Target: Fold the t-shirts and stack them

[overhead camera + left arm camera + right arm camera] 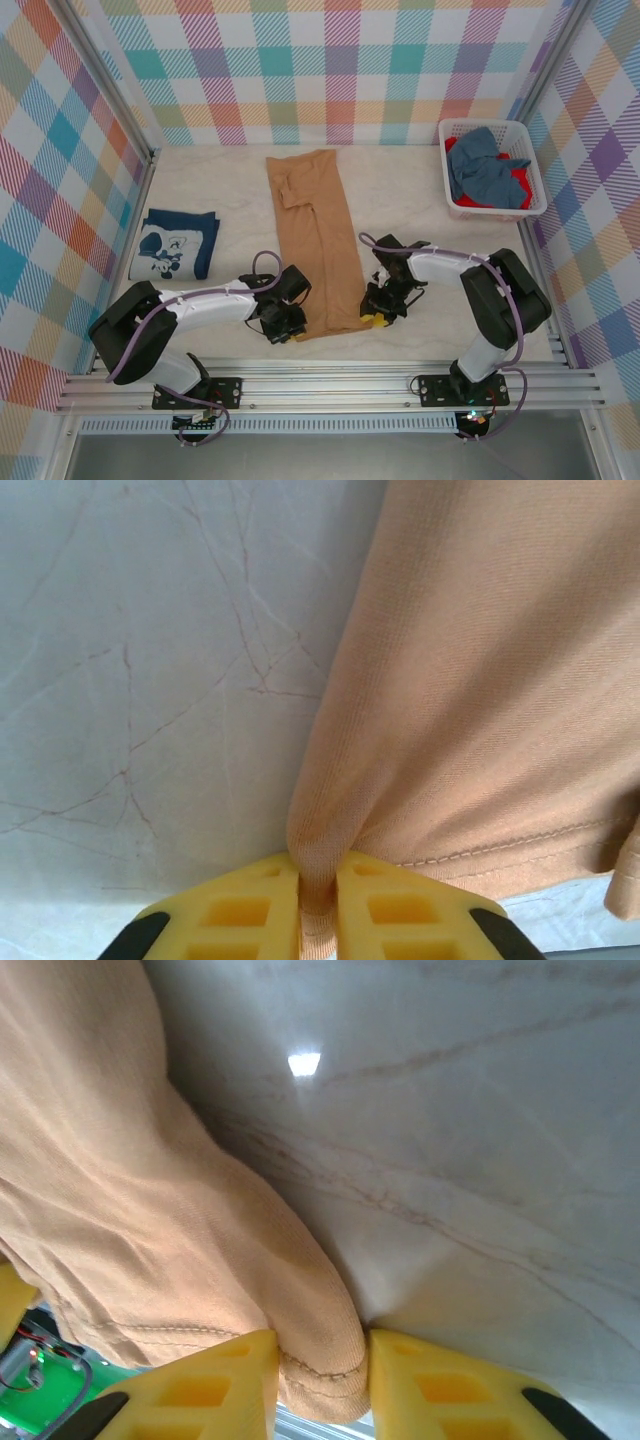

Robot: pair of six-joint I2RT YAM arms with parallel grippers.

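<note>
Item 1. Left gripper (318,885): jaws nearly closed, pinching a thin ridge of the tan t-shirt (480,710) at its near left corner, just above the stitched hem.

Item 2. Right gripper (322,1365): jaws narrow, with the rolled near right hem corner filling the gap and touching both yellow fingers (225,1385).

Item 3. Tan t-shirt (315,240): folded into a long strip lying on the counter (450,240), running from the far wall toward the arms, between the left gripper (283,322) and the right gripper (380,310).

Item 4. Navy t-shirt (175,245): folded, pale print up, at the left, well apart from the strip.

Item 5. White lattice basket (530,150): far right, holding a blue t-shirt (485,165) over a red t-shirt (515,182).

Handling note, step judged as folding the strip end over end:
- Raise both corners together and level.
- Keep the hem lightly taut between the arms.
- Carry it toward the far end without dragging the lower layer.
- Lay hem on collar edge.
- The left pinch looks shallow and may slip.
</note>
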